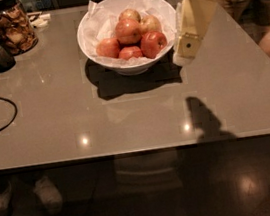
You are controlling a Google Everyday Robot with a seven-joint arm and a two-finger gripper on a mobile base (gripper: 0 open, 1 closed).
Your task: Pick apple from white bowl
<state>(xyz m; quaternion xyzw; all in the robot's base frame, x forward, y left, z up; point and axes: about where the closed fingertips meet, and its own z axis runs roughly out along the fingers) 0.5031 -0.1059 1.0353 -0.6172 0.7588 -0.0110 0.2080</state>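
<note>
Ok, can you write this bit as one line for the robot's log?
gripper: hovers beside white bowl | apple: atop the pile inside, untouched | pick: not yet done

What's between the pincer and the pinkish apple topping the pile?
Camera view: the pincer hangs just right of the white bowl; that rim and a deeper red apple separate it from the apple.

Dim, warm overhead light here. The wide white paper-lined bowl [134, 68] glows brightest, dropping a dark shadow toward 6 o'clock on the glossy grey table [50, 117]. The cream gripper [182, 58], at the bowl's 3 o'clock, shadows the tabletop at 5 o'clock. Glare spots [84, 140] dot the near edge.
</note>
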